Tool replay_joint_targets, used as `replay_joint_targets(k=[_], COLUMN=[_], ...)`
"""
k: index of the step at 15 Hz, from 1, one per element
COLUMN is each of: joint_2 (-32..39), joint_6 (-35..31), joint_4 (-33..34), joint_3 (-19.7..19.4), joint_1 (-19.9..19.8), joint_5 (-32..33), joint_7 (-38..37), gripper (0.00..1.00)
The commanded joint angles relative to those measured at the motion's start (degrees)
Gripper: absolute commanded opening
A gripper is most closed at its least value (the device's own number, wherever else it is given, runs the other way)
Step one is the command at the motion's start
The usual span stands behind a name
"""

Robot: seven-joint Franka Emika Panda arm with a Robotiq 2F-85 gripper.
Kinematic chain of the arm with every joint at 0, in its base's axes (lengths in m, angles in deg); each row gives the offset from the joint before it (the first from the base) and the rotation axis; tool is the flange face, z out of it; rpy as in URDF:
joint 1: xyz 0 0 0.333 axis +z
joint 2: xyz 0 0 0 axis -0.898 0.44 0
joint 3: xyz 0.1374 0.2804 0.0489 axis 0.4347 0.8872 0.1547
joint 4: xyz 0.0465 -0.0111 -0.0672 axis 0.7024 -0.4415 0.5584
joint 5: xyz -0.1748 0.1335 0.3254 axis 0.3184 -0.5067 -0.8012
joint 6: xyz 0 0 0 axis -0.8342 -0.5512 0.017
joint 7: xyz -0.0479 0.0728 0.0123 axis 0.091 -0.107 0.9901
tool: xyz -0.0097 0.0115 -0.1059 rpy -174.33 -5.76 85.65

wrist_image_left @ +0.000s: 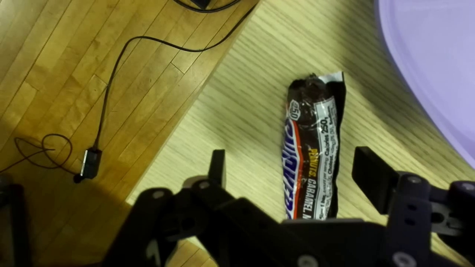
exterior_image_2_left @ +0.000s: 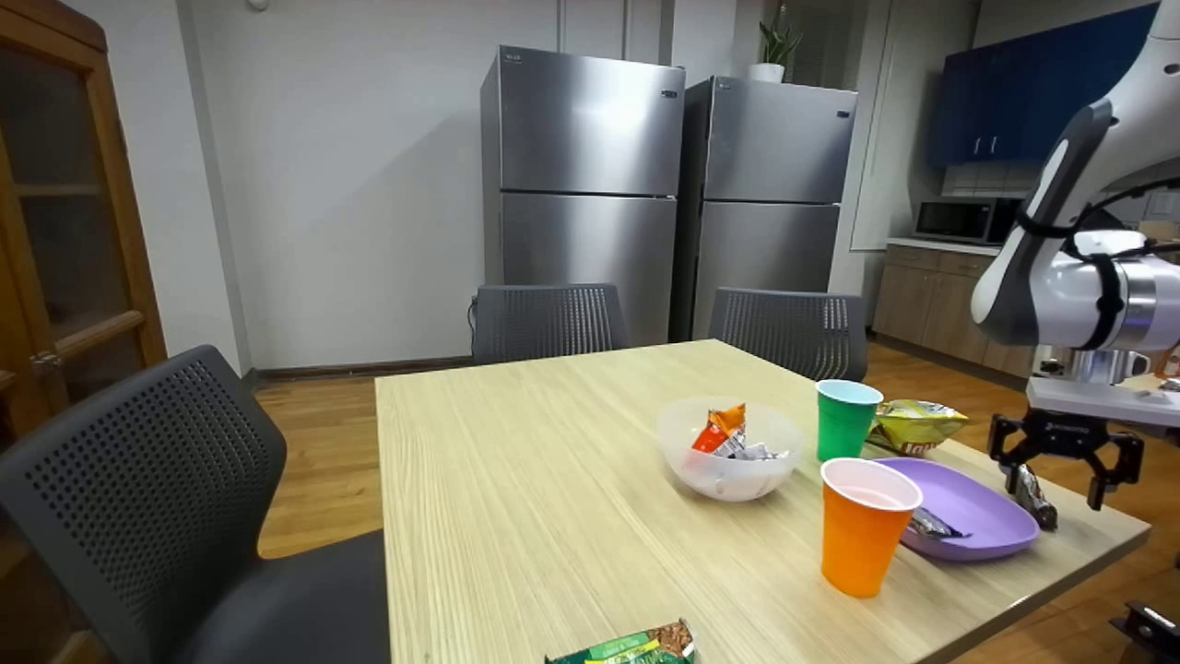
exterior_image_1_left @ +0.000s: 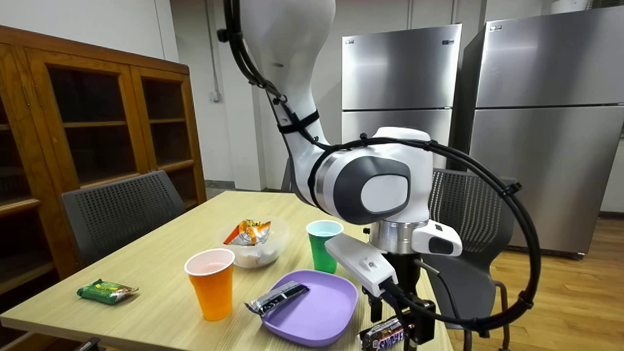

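The pincer (exterior_image_2_left: pixel 1054 493) hangs at the right, jaws apart, close to a bar (exterior_image_2_left: pixel 1036 501) lying beside a plate (exterior_image_2_left: pixel 979 505) on the bench (exterior_image_2_left: pixel 544 489). A wrapper (exterior_image_2_left: pixel 936 525) on the plate is partly hidden by an orange cup (exterior_image_2_left: pixel 862 544). Near them stand a green cup (exterior_image_2_left: pixel 843 430), a yellow bag (exterior_image_2_left: pixel 919 424) and a bowl (exterior_image_2_left: pixel 728 480) holding an orange packet (exterior_image_2_left: pixel 724 430). The lower edge crops a green packet (exterior_image_2_left: pixel 641 646). Beyond are two fridges (exterior_image_2_left: pixel 590 129).

We've got one Snickers (wrist_image_left: pixel 313 148): dark brown wrapper, blue lettering with red border, pale print panel, crumpled at one end. Lies flat on the table (wrist_image_left: pixel 241 111), just beside the plate (wrist_image_left: pixel 438 74), not touching it. Other end hidden from us in the wrist view.
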Motion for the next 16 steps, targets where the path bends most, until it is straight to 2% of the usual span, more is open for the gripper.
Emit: replay_joint_targets(k=[1, 8, 16], joint_2=[0.2, 0.5, -0.1], joint_6=[-0.2, -0.2, -0.3], joint_4=[0.6, 0.6, 0.1], joint_3=[1.2, 1.3, 1.2], joint_1=[-1.5, -2.0, -1.8], joint_5=[-0.7, -0.9, -0.5], joint_7=[-0.5, -0.3, -0.3], gripper=[0.58, 0.05, 0.06])
